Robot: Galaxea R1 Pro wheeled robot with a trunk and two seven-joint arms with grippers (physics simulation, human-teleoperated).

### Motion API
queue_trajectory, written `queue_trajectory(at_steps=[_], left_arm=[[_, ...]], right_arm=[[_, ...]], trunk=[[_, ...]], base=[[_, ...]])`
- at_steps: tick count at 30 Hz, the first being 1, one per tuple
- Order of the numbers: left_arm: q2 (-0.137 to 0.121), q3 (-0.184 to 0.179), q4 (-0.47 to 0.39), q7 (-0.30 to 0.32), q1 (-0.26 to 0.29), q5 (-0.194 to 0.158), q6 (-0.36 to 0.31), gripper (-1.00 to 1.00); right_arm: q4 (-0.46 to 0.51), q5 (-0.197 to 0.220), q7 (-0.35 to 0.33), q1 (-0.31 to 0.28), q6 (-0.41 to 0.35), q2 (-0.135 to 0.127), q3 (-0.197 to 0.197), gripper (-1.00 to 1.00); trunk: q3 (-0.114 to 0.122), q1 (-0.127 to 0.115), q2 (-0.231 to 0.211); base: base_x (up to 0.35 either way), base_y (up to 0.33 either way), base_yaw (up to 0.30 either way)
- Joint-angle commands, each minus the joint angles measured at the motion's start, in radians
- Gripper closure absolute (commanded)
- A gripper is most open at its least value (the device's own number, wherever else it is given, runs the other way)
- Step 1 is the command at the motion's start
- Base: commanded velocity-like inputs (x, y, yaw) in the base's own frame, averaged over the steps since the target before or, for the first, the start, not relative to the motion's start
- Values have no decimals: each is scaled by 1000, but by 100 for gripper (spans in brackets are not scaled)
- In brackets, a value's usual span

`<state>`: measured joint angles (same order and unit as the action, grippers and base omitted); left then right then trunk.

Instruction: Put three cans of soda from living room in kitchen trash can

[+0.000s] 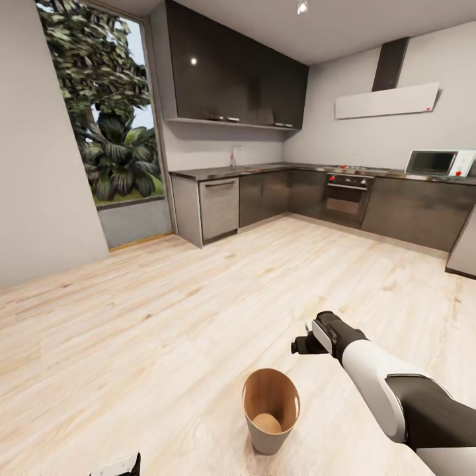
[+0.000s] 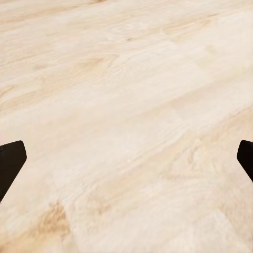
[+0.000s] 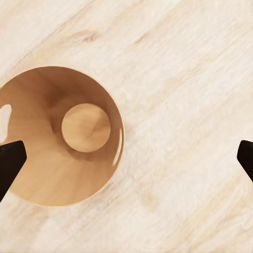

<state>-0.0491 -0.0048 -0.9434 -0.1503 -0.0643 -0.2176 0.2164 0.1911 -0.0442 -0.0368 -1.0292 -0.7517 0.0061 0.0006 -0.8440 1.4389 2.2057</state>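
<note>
I had the right gripper [image 1: 303,345] over the kitchen floor, jaws apart and empty, the trash can [image 3: 118,153] below and just aside. No soda can inside; next, fetch one.

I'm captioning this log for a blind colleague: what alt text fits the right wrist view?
Looking straight down into the round tash can, glossy brown inside with only its flat bottom showing and no soda can in sight, standing on the pale wood floor. The open right gripper's two dark fingertips sit at opposite edges of the picture.
</note>
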Motion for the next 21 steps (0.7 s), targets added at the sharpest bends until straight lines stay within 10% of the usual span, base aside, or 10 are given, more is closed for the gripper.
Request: queue_trajectory(at_steps=[1,21], left_arm=[[0,0,0,0,0,0,0,-100],[0,-1,0,0,0,1,0,-100]], right_arm=[[0,0,0,0,0,0,0,-100],[-1,-2,0,0,0,0,2,-100]], trunk=[[-3,4,7],[-66,81,147]], base=[[0,0,0],[0,0,0]])
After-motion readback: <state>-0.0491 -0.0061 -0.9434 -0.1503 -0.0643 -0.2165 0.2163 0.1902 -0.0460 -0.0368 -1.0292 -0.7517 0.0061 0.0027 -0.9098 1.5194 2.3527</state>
